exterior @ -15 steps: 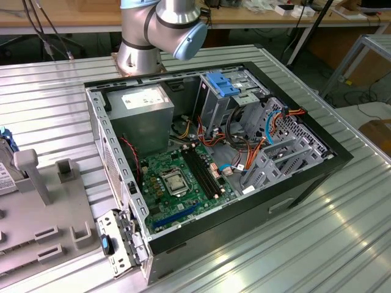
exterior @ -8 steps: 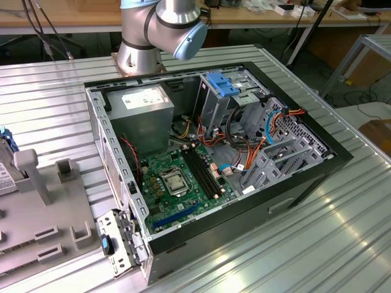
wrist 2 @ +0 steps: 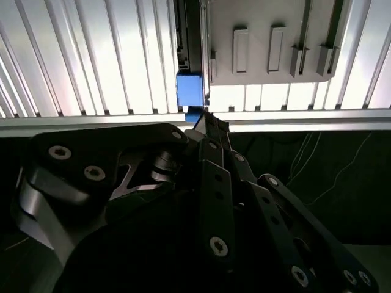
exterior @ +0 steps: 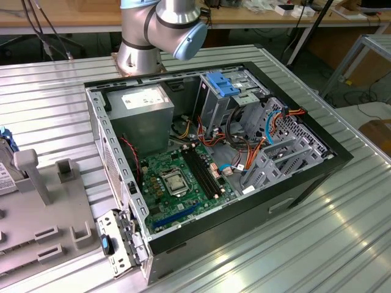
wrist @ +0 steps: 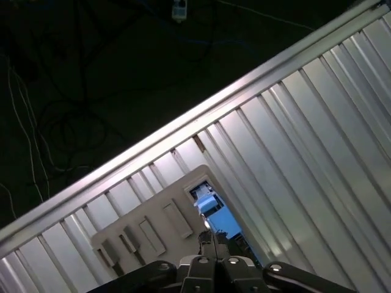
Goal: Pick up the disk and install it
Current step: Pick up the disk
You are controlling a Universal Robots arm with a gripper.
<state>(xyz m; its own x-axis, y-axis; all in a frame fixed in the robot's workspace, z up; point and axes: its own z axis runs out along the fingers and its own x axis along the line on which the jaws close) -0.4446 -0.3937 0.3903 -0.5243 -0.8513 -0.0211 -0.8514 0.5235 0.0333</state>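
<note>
Ribbed metal table (exterior: pixel 317 244) carrying an open computer case (exterior: pixel 122 177), with a grey holder plate (exterior: pixel 36 213) at the exterior view's left.
The arm (exterior: pixel 162 30) rises from the far side of the case. In both wrist views the gripper (wrist 2: pixel 211 122) (wrist: pixel 211 237) hangs over the holder plate close to the table's edge rail. Its two fingers are drawn together at the tips, with nothing clamped between them. The disk (wrist 2: pixel 189 90) (wrist: pixel 214 210) sits against one end of the holder plate, well apart from the case, with its bright blue rail showing. It lies beyond the fingertips and in line with them. The tips are clear of the blue rail.
</note>
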